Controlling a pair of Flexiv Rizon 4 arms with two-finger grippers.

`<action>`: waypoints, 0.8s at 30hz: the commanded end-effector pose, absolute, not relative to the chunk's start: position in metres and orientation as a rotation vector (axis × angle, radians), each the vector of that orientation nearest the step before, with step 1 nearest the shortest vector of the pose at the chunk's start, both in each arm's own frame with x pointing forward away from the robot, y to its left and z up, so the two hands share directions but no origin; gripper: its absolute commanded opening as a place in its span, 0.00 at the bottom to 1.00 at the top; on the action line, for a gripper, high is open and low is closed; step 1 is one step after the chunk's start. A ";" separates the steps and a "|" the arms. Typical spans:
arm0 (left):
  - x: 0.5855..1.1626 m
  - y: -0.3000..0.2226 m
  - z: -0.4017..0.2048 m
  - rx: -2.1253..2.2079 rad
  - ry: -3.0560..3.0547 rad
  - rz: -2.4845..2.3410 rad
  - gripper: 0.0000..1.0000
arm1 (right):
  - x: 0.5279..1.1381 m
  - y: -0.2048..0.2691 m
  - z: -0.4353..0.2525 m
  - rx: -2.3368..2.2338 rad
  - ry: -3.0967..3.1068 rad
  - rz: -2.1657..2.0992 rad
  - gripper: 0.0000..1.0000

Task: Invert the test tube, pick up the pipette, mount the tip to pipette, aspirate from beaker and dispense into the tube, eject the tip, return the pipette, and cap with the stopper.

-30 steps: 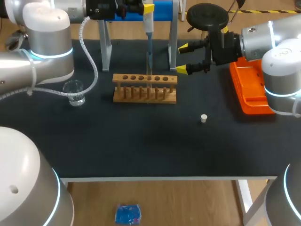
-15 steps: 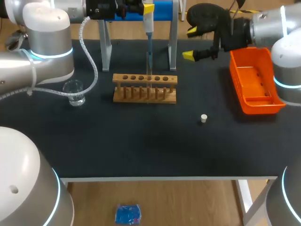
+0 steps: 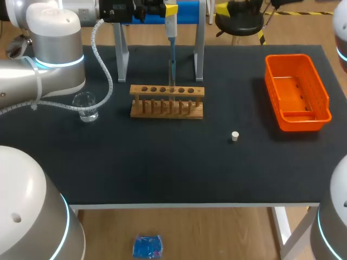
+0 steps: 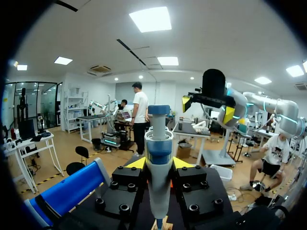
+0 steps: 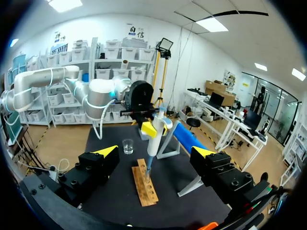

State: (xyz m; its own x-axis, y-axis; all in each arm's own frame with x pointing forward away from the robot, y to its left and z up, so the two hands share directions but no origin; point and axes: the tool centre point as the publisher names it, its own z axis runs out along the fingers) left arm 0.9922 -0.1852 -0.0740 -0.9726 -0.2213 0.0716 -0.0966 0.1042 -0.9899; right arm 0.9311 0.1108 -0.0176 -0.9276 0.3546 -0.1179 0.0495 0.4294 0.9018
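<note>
My left gripper (image 3: pixel 170 10) is shut on the white and blue pipette (image 3: pixel 172 40), which hangs upright above the wooden tube rack (image 3: pixel 167 102). Its tip reaches down into a rack hole; the test tube there is hard to make out. In the left wrist view the pipette (image 4: pixel 159 158) sits between my yellow fingertips (image 4: pixel 136 163). A glass beaker (image 3: pixel 85 106) stands left of the rack. The small white stopper (image 3: pixel 235 136) lies on the mat right of the rack. My right gripper (image 3: pixel 230 7) is open and raised beyond the table's far edge. From its own view the right gripper (image 5: pixel 156 152) faces the pipette (image 5: pixel 154 141) and rack (image 5: pixel 145 189).
An orange bin (image 3: pixel 297 92) sits at the right side of the table. The pipette stand, with white legs (image 3: pixel 199 54) and a blue bar (image 3: pixel 187 11), straddles the space behind the rack. The dark mat (image 3: pixel 162 162) in front of the rack is bare.
My right arm has pulled back and up from beside the rack toward the far right, nearly leaving the head view. The left arm and pipette have not moved.
</note>
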 end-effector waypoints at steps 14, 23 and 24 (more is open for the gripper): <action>0.992 -0.186 -0.073 -0.328 2.263 -2.013 0.00 | 0.935 0.126 -0.007 0.376 2.463 1.470 1.00; 0.992 -0.186 -0.073 -0.328 2.263 -2.013 0.00 | 0.962 0.161 0.016 0.354 2.484 1.499 0.00; 0.992 -0.186 -0.073 -0.328 2.263 -2.013 0.00 | 0.966 0.165 0.017 0.355 2.481 1.493 0.00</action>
State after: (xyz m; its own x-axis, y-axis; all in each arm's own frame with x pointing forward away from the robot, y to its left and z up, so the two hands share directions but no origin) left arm 0.9920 -0.1853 -0.0740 -0.9726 -0.2213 0.0716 -0.0966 0.1041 -0.9899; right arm 0.9462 0.1474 0.0135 -0.9422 0.3274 -0.0718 0.0826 0.4344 0.8969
